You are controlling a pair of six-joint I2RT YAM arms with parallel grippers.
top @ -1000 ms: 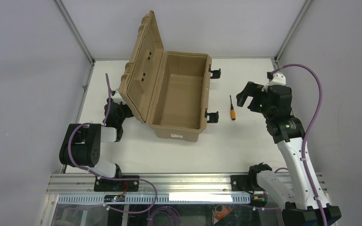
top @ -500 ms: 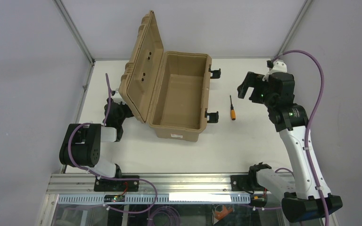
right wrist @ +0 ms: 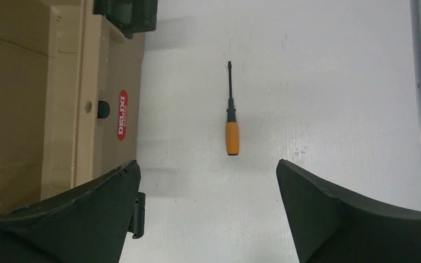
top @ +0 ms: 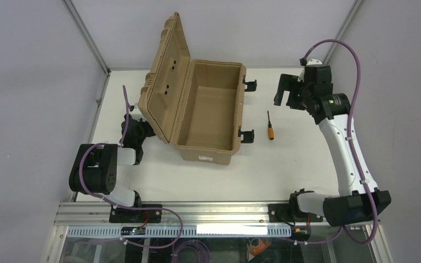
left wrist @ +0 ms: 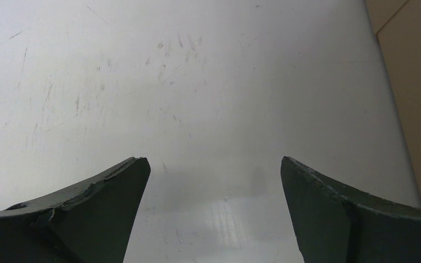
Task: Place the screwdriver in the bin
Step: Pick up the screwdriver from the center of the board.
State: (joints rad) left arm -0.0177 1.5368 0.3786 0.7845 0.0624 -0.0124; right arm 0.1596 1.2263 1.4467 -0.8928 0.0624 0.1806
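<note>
The screwdriver (top: 271, 127), orange handle and thin black shaft, lies on the white table just right of the bin (top: 208, 148), a tan case standing open with its ribbed lid (top: 164, 82) raised on the left. My right gripper (top: 286, 92) is open and empty, held above the table behind and to the right of the screwdriver. In the right wrist view the screwdriver (right wrist: 231, 125) lies ahead of the open gripper (right wrist: 208, 175), beside the bin's wall (right wrist: 66, 109). My left gripper (top: 140, 130) rests low by the lid's outer side, open and empty in its wrist view (left wrist: 214, 164).
Two black latches (top: 249, 84) (top: 246, 136) stick out from the bin's right wall toward the screwdriver. One latch (right wrist: 125, 13) shows at the top of the right wrist view. Grey enclosure walls and metal frame posts (top: 337, 35) bound the table.
My right arm has stretched out and carried its open gripper toward the back of the table, from level with the screwdriver to behind it. The left arm, bin and screwdriver have not moved.
</note>
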